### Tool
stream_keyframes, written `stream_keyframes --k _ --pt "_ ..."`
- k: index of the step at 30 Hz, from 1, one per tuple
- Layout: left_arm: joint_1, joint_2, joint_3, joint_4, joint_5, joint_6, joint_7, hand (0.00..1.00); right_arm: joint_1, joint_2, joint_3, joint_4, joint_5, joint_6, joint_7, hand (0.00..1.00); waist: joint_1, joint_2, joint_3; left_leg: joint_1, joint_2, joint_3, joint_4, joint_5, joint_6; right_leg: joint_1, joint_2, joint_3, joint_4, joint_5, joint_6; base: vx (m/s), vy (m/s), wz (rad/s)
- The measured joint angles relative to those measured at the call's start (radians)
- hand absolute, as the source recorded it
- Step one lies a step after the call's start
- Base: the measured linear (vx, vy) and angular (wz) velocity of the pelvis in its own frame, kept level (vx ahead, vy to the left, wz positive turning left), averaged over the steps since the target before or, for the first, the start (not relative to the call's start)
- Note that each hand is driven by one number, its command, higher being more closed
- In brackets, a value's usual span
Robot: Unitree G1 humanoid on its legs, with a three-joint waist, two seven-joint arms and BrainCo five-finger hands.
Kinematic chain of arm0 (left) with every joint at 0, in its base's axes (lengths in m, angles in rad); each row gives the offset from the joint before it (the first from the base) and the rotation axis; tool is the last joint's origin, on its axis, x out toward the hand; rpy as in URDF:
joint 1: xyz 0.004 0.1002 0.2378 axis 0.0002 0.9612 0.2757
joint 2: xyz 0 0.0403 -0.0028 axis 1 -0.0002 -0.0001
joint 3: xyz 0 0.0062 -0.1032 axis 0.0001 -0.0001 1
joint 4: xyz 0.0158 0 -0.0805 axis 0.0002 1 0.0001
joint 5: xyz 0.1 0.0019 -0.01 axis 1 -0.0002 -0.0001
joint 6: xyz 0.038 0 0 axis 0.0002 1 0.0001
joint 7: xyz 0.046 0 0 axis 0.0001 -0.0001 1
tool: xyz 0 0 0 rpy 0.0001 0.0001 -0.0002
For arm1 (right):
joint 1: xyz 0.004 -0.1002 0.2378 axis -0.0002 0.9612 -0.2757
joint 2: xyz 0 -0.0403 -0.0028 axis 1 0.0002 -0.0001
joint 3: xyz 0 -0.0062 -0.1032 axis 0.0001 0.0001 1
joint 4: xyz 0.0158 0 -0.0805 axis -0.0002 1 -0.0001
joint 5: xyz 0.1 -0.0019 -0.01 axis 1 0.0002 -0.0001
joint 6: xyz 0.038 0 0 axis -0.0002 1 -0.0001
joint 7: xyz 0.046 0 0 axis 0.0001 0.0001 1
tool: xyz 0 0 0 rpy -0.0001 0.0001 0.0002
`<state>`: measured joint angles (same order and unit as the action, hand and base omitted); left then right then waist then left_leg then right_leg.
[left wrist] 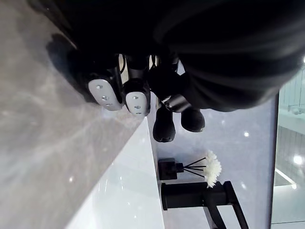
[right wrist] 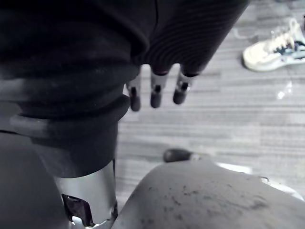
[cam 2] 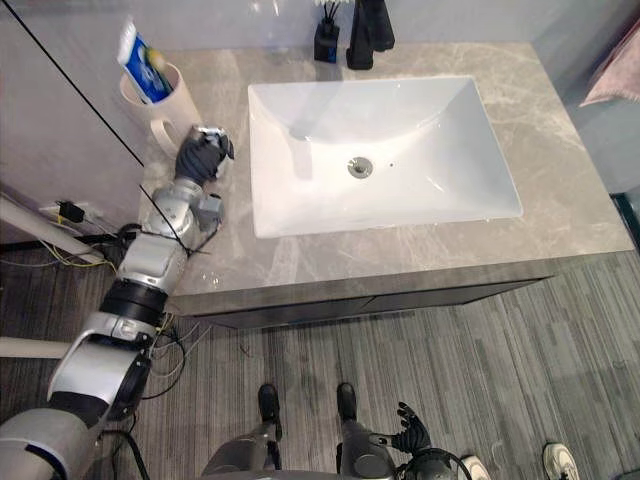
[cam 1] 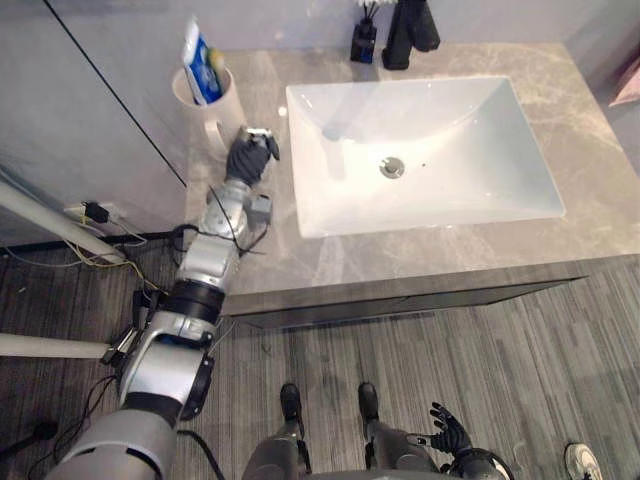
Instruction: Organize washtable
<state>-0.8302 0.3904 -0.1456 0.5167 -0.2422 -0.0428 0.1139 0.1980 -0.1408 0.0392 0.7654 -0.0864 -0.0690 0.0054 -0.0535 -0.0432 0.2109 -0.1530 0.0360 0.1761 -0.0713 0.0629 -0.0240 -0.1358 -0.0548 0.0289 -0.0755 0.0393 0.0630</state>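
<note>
Right beside the cup, which stores the toothpaste tube upright at the countertop's far left, is the left hand, fingers curled, with neither a gap nor contact plain between them. The right hand hangs low, fingers slack, out of the way.

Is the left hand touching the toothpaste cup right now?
Cannot tell. In the left eye view the left hand sits right beside the cup, with neither a gap nor contact plain between them.
</note>
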Motion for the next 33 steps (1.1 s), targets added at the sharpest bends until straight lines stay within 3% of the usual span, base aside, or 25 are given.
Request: stream_keyframes --k 3,13,20,24,28,33 --pt "-0.04 0.016 0.0 0.004 0.0 -0.008 0.006 1.0 -0.015 -0.003 0.002 -0.006 0.002 -0.003 0.0 0.0 -0.003 0.001 0.03 -0.014 0.0 -0.006 0.01 0.0 0.0 -0.012 -0.005 -0.003 0.01 0.0 0.0 0.0 0.005 0.01" --pt "-0.042 0.018 -0.04 -0.028 -0.038 -0.012 0.021 1.0 -0.019 -0.009 0.006 -0.004 0.011 -0.021 -0.004 0.0 -0.006 0.006 0.038 -0.034 -0.002 -0.018 0.018 0.002 0.003 -0.03 -0.014 -0.017 0.026 0.0 0.0 -0.01 0.006 0.03" --pt "0.178 0.043 -0.115 -0.305 -0.113 -0.012 -0.038 1.0 -0.037 -0.015 0.005 0.035 0.011 -0.018 -0.002 0.0 0.015 0.022 0.036 -0.015 -0.002 -0.03 0.017 0.002 0.003 -0.007 -0.013 -0.036 0.026 -0.002 -0.003 0.0 0.001 0.04" --pt "0.338 0.076 -0.119 -0.424 -0.178 -0.013 -0.086 1.0 -0.037 -0.028 -0.003 0.058 0.011 -0.012 -0.001 0.0 0.032 0.05 0.018 0.003 -0.002 -0.036 0.016 0.002 0.003 0.014 -0.013 -0.056 0.026 -0.004 -0.006 0.0 0.0 0.06" --pt "0.504 0.084 -0.094 -0.499 -0.18 -0.014 -0.117 1.0 -0.037 -0.042 -0.003 0.089 0.014 -0.01 0.0 0.0 0.049 0.073 -0.01 0.035 -0.001 -0.037 0.004 0.003 0.002 0.042 -0.012 -0.057 0.023 -0.006 -0.008 0.0 0.0 0.0" --pt "0.593 0.084 -0.074 -0.523 -0.18 -0.009 -0.158 1.0 -0.037 -0.043 -0.002 0.119 0.013 -0.008 0.001 0.0 0.069 0.073 -0.04 0.046 0.0 -0.038 -0.002 0.003 0.001 0.046 -0.011 -0.062 0.021 -0.006 -0.007 -0.03 0.008 0.02"
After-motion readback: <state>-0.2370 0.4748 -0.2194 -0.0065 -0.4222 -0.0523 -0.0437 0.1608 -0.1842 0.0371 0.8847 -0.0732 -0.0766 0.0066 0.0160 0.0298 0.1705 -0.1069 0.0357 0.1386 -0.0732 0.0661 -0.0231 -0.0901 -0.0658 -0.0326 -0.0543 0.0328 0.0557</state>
